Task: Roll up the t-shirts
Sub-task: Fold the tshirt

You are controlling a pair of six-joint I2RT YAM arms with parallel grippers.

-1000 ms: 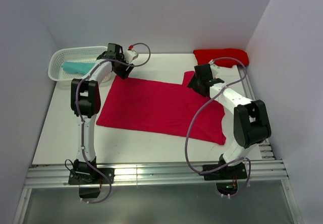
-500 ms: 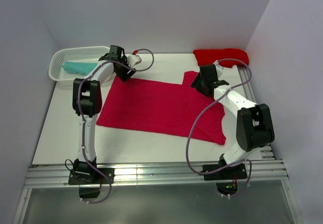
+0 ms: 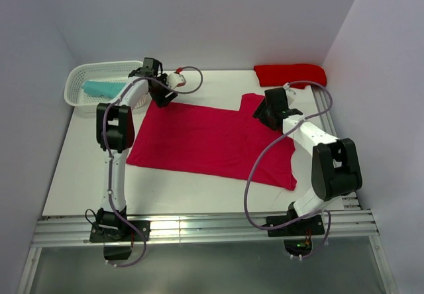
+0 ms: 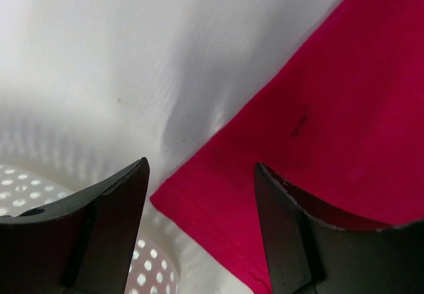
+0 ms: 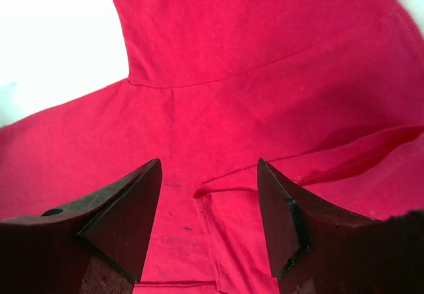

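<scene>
Table (image 3: 79,175): white, closed in by pale lilac walls (image 3: 212,16) at the back and on both sides. A metal rail (image 3: 199,228) runs along the near edge, where both arm bases sit.
Crimson shirt (image 3: 199,138): spread flat across the middle of the table, with a sleeve sticking out at its far right.
Scarlet shirt (image 3: 291,74): bunched into a low bundle in the far right corner, apart from the crimson shirt.
Teal shirt (image 3: 101,88): lying inside the basket.
Basket (image 3: 74,85): white lattice, in the far left corner of the table, near the crimson shirt's far left corner.
Left gripper (image 4: 201,171): pointing down over the crimson shirt's far left corner. Its jaws are apart and hold nothing; the cloth corner and bare table show between them, and the basket rim shows beside the left finger. Whether the fingertips touch the cloth cannot be told.
Right gripper (image 5: 209,168): over the crimson shirt's far right, by the sleeve. Its jaws are wide apart and hold nothing; under them lie a curved seam and a fold with a stitched hem.
Arms: the left one reaches along the shirt's left edge and the right one bends over its right side. A grey-purple cable (image 3: 248,175) loops off each.
</scene>
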